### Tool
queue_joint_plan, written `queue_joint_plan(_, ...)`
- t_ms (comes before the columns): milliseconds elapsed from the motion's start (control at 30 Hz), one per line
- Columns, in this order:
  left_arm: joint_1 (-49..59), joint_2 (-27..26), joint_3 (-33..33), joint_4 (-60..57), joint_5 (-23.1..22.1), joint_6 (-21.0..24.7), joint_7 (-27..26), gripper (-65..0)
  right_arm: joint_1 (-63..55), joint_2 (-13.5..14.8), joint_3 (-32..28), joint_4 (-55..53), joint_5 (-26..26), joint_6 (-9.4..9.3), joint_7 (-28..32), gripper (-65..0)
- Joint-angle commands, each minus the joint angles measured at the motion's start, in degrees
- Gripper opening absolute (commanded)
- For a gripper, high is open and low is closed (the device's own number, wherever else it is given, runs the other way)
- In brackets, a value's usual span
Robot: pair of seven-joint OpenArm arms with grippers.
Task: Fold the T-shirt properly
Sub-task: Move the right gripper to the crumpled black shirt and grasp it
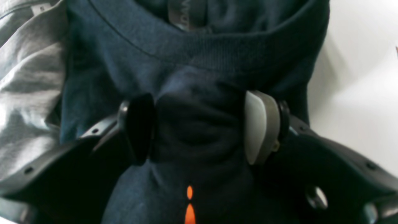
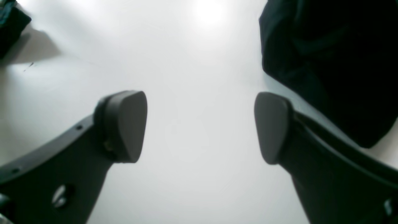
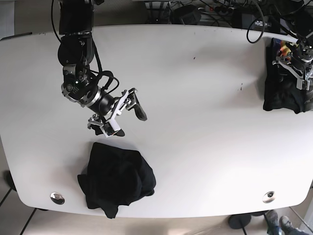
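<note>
A crumpled dark T-shirt (image 3: 117, 178) lies near the table's front left; its edge shows in the right wrist view (image 2: 329, 62). My right gripper (image 3: 129, 123) hovers just above and behind it, jaws wide open and empty over bare table (image 2: 200, 127). My left gripper (image 3: 293, 68) is at the far right edge over a pile of dark folded clothes (image 3: 281, 93). In the left wrist view its jaws (image 1: 199, 127) stand part open, straddling a bulge of navy fabric below a ribbed collar (image 1: 217, 46).
Grey fabric (image 1: 28, 87) lies beside the navy garment. The white table (image 3: 195, 98) has metal grommets at front left (image 3: 57, 197) and front right (image 3: 268, 197). Cables and gear crowd the back edge (image 3: 234, 12). A colourful item (image 3: 281, 49) sits on the back part of the pile.
</note>
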Motion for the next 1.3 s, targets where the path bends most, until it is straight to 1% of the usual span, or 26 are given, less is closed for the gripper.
queue_joint_plan(33, 0.3, -1.1, -0.3, 0.2, 2.2, 0.5, 2.0, -25.3, 0.7, 0.5, 0.3, 1.8, 0.8, 0.29, 1.5, -13.2)
queue_joint_plan(67, 0.4, -1.2, -0.3, 0.1, 2.3, 0.5, 2.0, -25.3, 0.8, 0.5, 0.4, 1.9, 0.8, 0.29, 1.5, -13.2)
queue_joint_plan(133, 0.5, -2.6, -0.4, -1.2, 2.3, 0.5, 2.0, -25.3, 2.4, 0.7, 3.0, 1.7, 0.7, 0.29, 1.5, -13.2)
queue_joint_plan(200, 0.1, -6.0, -0.4, -8.0, 1.8, 0.5, 1.9, -25.3, 6.0, 1.1, 5.2, -1.3, 0.7, 0.29, 1.5, -12.8)
queue_joint_plan(233, 0.1, -6.9, -0.4, -9.9, 1.8, 0.5, 1.1, -25.3, 7.2, 2.2, 5.8, -2.3, 0.7, 0.29, 1.5, -12.8)
queue_joint_plan(300, 0.1, -7.5, -0.3, -11.6, 1.8, 0.5, -2.5, -25.3, 8.3, 4.2, 6.0, -3.7, 0.8, 0.29, 1.5, -13.0)
queue_joint_plan(367, 0.1, -7.5, 0.0, -11.6, 1.8, 0.5, -5.0, -25.3, 8.6, 5.0, 6.3, -3.9, 0.8, 0.29, 1.5, -13.0)
queue_joint_plan(467, -0.6, -7.5, 0.2, -11.1, 1.8, -1.2, -4.9, -25.3, 8.0, 5.0, 6.4, -3.7, 0.8, 0.29, 1.5, -13.0)
queue_joint_plan(567, -2.8, -7.5, 0.1, -11.4, 2.2, -1.2, -4.8, -25.3, 6.2, 4.8, 6.2, -3.8, 0.8, 0.38, 1.7, -13.2)
queue_joint_plan(733, -3.1, -7.5, 0.1, -11.3, 2.2, -1.2, -4.8, -25.3, 5.5, 4.4, 6.0, -4.1, 0.8, 0.38, 1.7, -13.2)
queue_joint_plan(800, -3.1, -7.5, 0.1, -11.4, 2.2, -1.2, -4.8, -25.3, 6.0, 4.5, 6.0, -4.9, 0.8, 0.38, 1.8, -13.2)
queue_joint_plan(867, -3.0, -7.7, -0.1, -11.5, 2.3, -1.2, -4.8, -25.3, 8.9, 5.0, 6.2, -7.7, 0.7, 0.38, 1.8, -12.8)
queue_joint_plan(933, -2.9, -9.6, -0.1, -11.7, 2.3, -1.2, -4.8, -25.3, 11.6, 5.0, 6.3, -11.2, -1.5, 0.38, 1.9, -12.8)
queue_joint_plan(967, -2.9, -10.3, -0.1, -12.7, 2.2, -1.2, -5.0, -25.3, 12.9, 4.9, 6.2, -12.4, -3.3, 0.38, 1.9, -12.8)
queue_joint_plan(1000, -3.1, -10.7, -0.2, -15.0, 2.2, -1.2, -5.2, -25.3, 14.7, 4.5, 6.1, -13.9, -6.2, 0.64, 2.0, -12.8)
queue_joint_plan(1067, -3.2, -13.5, -0.1, -17.5, 1.8, -1.2, -5.3, -25.3, 15.8, 4.4, 6.2, -15.1, -8.2, 0.73, 2.1, -12.8)
queue_joint_plan(1133, -5.3, -15.1, 0.1, -19.3, 2.0, -1.2, -6.0, -25.3, 15.7, 4.7, 6.1, -15.8, -8.3, 0.73, 5.3, -12.7)
queue_joint_plan(1167, -6.3, -15.4, 0.1, -20.4, 2.3, -1.2, -7.2, -25.3, 15.5, 4.9, 6.2, -15.9, -8.4, 0.73, 6.9, -12.7)
queue_joint_plan(1233, -6.8, -18.6, 0.6, -21.6, 1.9, -1.2, -8.3, -25.3, 15.5, 4.9, 6.3, -16.5, -8.4, 0.73, 7.5, -12.7)
queue_joint_plan(1300, -8.7, -18.9, 1.9, -20.8, 1.7, -1.2, -8.4, -25.3, 16.6, 4.9, 6.4, -19.5, -8.4, 0.64, 7.8, -12.7)
